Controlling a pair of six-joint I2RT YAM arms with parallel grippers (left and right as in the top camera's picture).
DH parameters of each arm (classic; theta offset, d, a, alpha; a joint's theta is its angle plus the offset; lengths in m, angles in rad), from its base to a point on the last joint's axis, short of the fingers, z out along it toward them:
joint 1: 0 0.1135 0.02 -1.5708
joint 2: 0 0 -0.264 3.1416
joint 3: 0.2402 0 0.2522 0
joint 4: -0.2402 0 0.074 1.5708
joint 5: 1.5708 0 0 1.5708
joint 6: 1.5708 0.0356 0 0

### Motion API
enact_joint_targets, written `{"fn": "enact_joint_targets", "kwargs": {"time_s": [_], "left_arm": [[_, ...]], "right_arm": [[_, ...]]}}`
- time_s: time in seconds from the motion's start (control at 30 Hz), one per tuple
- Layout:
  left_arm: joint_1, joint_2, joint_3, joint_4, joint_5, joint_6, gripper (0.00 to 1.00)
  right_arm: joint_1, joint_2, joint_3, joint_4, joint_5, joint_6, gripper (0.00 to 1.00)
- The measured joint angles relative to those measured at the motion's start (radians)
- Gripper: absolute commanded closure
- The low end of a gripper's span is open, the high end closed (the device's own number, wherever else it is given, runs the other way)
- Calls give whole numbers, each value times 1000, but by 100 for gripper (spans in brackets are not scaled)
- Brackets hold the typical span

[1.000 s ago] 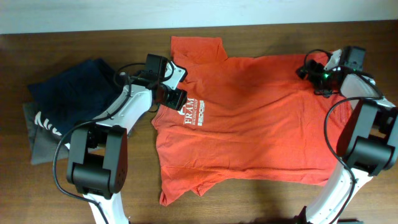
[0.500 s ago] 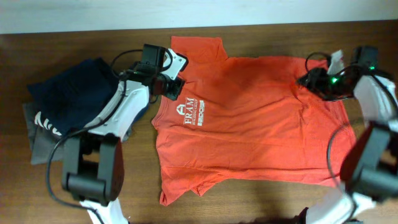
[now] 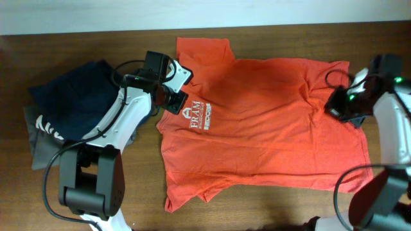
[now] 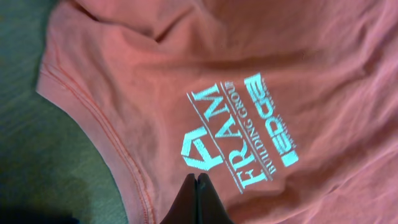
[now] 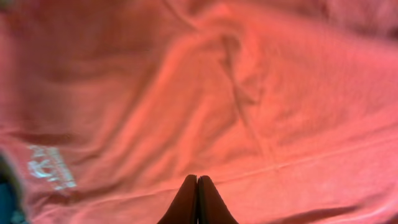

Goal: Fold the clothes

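Left gripper (image 3: 174, 101) and right gripper (image 3: 339, 106) both closed tight on nothing visible, over the shirt (image 3: 270, 128).
Shirt lies spread flat mid-frame: left gripper at its left edge by the logo (image 3: 200, 117), right gripper at its right edge; navy garment (image 3: 74, 96), grey garment (image 3: 42, 153) far left.

A dark brown wooden table (image 3: 270, 208) fills nearly everything. A pale white strip (image 3: 192, 13) runs along its far edge; wall or floor, I cannot tell.
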Motion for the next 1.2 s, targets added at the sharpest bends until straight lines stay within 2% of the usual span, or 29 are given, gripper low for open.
{"fn": "enact_joint_targets", "kwargs": {"time_s": [0.2,0.43,0.63,0.87,1.03,1.2], "left_arm": [[-10,58,-15,6,0,68,100],[-12,165,-33,43,0,112,100],[-12,174,-35,142,-9,117,100],[-12,241,-18,346,-12,117,100],[-10,280,-10,510,-72,59,100],[32,313,62,499,-119,-15,100]], "right_arm": [[0,77,-220,214,16,61,96],[-2,126,-377,466,19,94,96],[-3,132,-400,578,-11,106,96],[-3,208,-377,762,-87,151,96],[-5,229,-370,821,-130,157,96],[-11,241,-360,825,-193,137,83]]}}
